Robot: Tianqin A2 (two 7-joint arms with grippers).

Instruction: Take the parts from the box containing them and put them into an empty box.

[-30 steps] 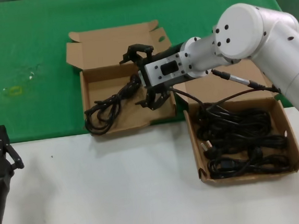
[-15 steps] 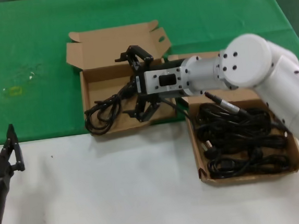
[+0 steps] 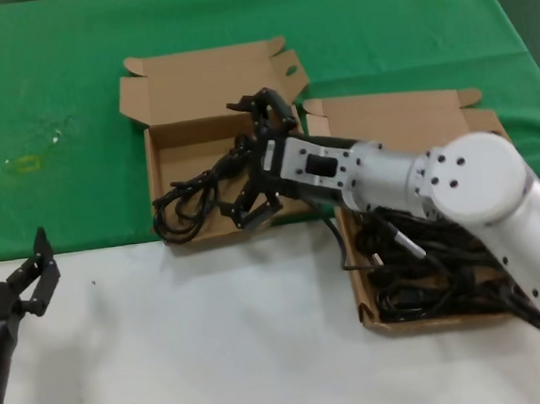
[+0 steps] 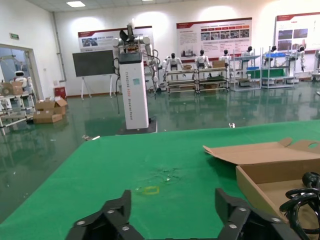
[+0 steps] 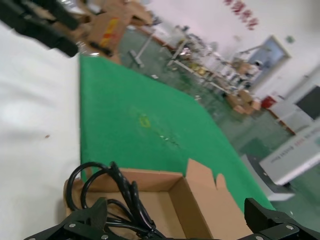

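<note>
The right hand (image 3: 255, 158) hovers spread wide, empty, above the cord (image 3: 193, 188) in the left box (image 3: 182, 153).

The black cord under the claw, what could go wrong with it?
The cord seems to loop over the low front corner of the box, so it might slide out. The open right gripper hovers right above it, so its fingers could hook the cord when pulling away. The left gripper waits open, far off to the side.
</note>
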